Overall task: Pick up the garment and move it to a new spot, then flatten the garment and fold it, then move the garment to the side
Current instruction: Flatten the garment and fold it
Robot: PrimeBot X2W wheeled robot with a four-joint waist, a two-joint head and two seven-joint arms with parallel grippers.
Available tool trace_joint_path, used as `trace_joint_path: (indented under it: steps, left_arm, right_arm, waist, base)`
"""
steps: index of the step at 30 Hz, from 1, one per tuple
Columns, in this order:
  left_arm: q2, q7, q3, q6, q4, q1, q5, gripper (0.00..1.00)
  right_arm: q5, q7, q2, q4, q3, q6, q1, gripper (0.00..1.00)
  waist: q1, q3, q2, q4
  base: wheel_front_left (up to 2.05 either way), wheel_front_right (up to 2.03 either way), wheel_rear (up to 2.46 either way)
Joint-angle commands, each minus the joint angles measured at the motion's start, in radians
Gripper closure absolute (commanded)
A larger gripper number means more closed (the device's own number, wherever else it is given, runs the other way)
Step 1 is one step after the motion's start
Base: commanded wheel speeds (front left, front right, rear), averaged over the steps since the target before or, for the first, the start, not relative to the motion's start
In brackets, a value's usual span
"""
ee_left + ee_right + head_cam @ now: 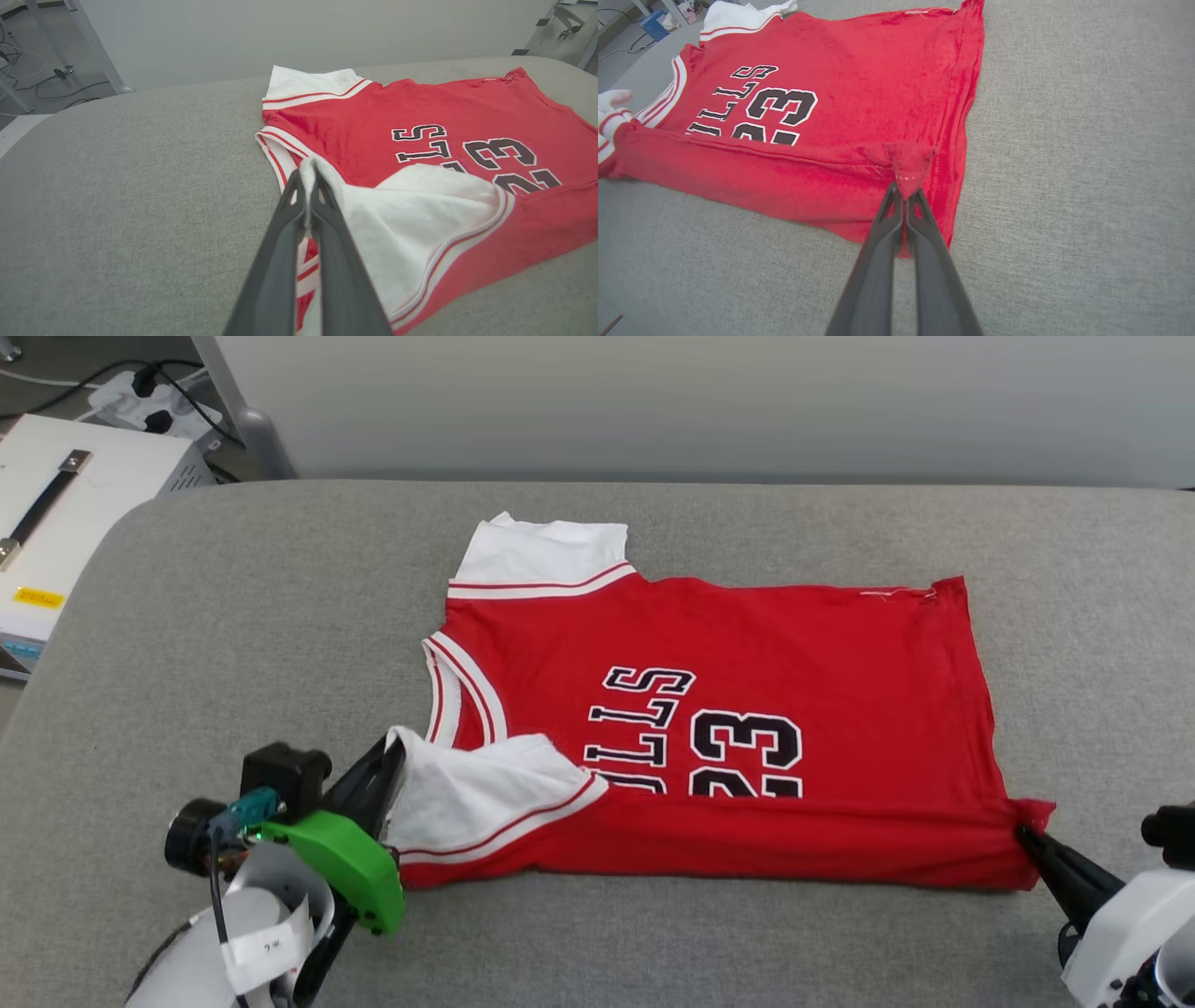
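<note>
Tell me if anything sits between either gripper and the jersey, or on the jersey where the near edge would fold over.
Nothing visible does. The left gripper is shut on the garment at its white sleeve, the right gripper at its red hem corner; nothing lies on the garment or the grey surface beside it.

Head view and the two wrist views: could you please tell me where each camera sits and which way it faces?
Head view: on the head, looking down and forward over the grey padded surface at the garment; left fingers lower left, right fingers lower right.
Left wrist view: on the left wrist, looking along its shut fingers to the pinched white sleeve.
Right wrist view: on the right wrist, looking along its shut fingers to the pinched red hem corner.
Shared: both wrist views show the "23" print.
</note>
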Motion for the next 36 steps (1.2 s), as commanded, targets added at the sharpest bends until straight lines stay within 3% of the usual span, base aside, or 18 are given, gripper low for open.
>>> trace_joint_path:
  steps: [1, 15, 23, 32, 33, 34, 35, 36]
  left_arm:
    - [-0.006, 0.000, -0.006, -0.014, 0.025, -0.050, 0.014, 1.00]
    - [-0.070, -0.036, -0.089, -0.071, 0.320, -0.317, 0.029, 1.00]
    - [-0.102, -0.062, -0.151, -0.075, 0.479, -0.364, -0.005, 1.00]
    - [-0.108, -0.079, -0.256, -0.075, 0.557, -0.371, -0.084, 1.00]
    - [-0.107, -0.081, -0.261, -0.075, 0.561, -0.374, -0.091, 0.98]
    - [-0.105, -0.083, -0.268, -0.075, 0.565, -0.377, -0.097, 0.55]
    - [-0.102, -0.085, -0.273, -0.075, 0.569, -0.382, -0.099, 0.00]
    - [-0.100, -0.087, -0.276, -0.075, 0.569, -0.388, -0.103, 0.00]
  right_arm:
    - [-0.009, 0.010, 0.003, -0.006, -0.006, -0.001, -0.035, 1.00]
    - [-0.030, 0.032, 0.018, 0.061, 0.028, -0.001, -0.204, 1.00]
    - [-0.028, 0.004, 0.035, 0.147, 0.076, -0.001, -0.279, 1.00]
    - [-0.006, -0.032, 0.035, 0.218, 0.125, -0.001, -0.309, 1.00]
    - [-0.004, -0.038, 0.035, 0.221, 0.127, -0.001, -0.308, 0.84]
    - [-0.001, -0.045, 0.034, 0.224, 0.129, -0.001, -0.307, 0.60]
    - [0.000, -0.052, 0.032, 0.226, 0.129, -0.001, -0.305, 0.00]
    - [0.000, -0.061, 0.031, 0.226, 0.129, -0.001, -0.302, 0.00]
  waist:
    - [0.0001, 0.044, 0.0000, -0.018]
    - [0.0001, 0.172, 0.0000, -0.046]
    - [0.0001, 0.216, 0.0000, -0.057]
    - [0.0001, 0.204, 0.0000, -0.054]
    - [0.0001, 0.198, 0.0000, -0.053]
    - [0.0001, 0.189, 0.0000, -0.051]
    - [0.0001, 0.181, 0.0000, -0.048]
    - [0.0001, 0.171, 0.0000, -0.045]
  base:
    - [0.00, 0.00, 0.00]
    - [0.00, 0.00, 0.00]
    - [0.00, 0.00, 0.00]
    - [0.00, 0.00, 0.00]
    - [0.00, 0.00, 0.00]
    - [0.00, 0.00, 0.00]
    - [0.00, 0.00, 0.00]
    - [0.00, 0.00, 0.00]
